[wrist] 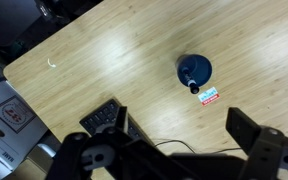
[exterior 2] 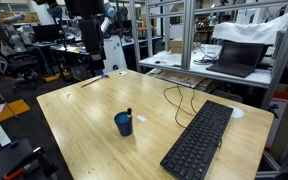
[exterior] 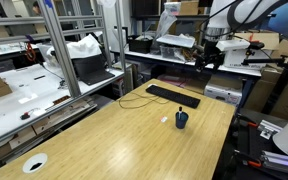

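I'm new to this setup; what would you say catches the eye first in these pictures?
The blue cup, with a dark pen standing in it, sits alone near the middle of the pale wooden table. A black keyboard lies beside it, its cable trailing across the top. In the wrist view the open pincer hangs above the table, holding nothing.

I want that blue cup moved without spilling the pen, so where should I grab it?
Probably the cup across its round wall, coming straight down from above: it stands upright, and the pen pokes out at one edge, so straddle that.
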Available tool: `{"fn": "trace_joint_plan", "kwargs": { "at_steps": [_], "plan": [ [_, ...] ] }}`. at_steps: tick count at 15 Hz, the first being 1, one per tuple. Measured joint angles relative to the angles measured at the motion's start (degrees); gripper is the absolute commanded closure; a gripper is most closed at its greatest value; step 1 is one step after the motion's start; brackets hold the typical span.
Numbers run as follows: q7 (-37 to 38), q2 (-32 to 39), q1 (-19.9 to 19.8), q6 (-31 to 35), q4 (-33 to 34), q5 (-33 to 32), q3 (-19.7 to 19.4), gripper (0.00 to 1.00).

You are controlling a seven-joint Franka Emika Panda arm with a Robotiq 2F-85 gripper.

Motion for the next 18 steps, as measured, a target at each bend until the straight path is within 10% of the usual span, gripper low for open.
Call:
{"fn": "trace_joint_plan", "kwargs": {
  "at_steps": [11, 18],
  "plan": [
    [-18.4, 17.6, 0.7, 11.7, 2.7, 5.2, -5.8, 0.0],
    [-21.4, 31.9, 3.5, 8.3, 14.3, 12.6, -6.0, 0.0]
  ]
}}
